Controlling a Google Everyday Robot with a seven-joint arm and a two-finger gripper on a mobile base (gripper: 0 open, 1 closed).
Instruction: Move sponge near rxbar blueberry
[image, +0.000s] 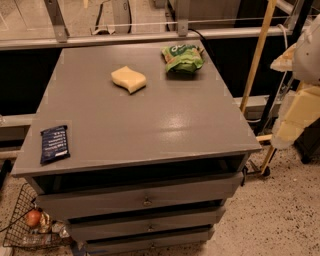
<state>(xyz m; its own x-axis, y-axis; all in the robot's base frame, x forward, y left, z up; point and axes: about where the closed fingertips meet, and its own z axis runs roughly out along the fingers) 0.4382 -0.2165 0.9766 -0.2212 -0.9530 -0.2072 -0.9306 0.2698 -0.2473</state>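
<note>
The sponge (129, 79) is a pale yellow foam block with wavy sides, lying on the far middle of the grey cabinet top (150, 120). The rxbar blueberry (54, 144) is a flat dark navy wrapper with white text, lying at the front left corner of the top. My gripper (294, 120) hangs at the right edge of the view, beyond the cabinet's right side and off the top, far from both the sponge and the bar. It holds nothing that I can see.
A green snack bag (182, 58) with white lettering lies at the far right of the top, right of the sponge. The cabinet has drawers (145, 200) in front. A wire basket (30, 222) with small items sits on the floor at lower left. A wooden pole (257, 55) leans at right.
</note>
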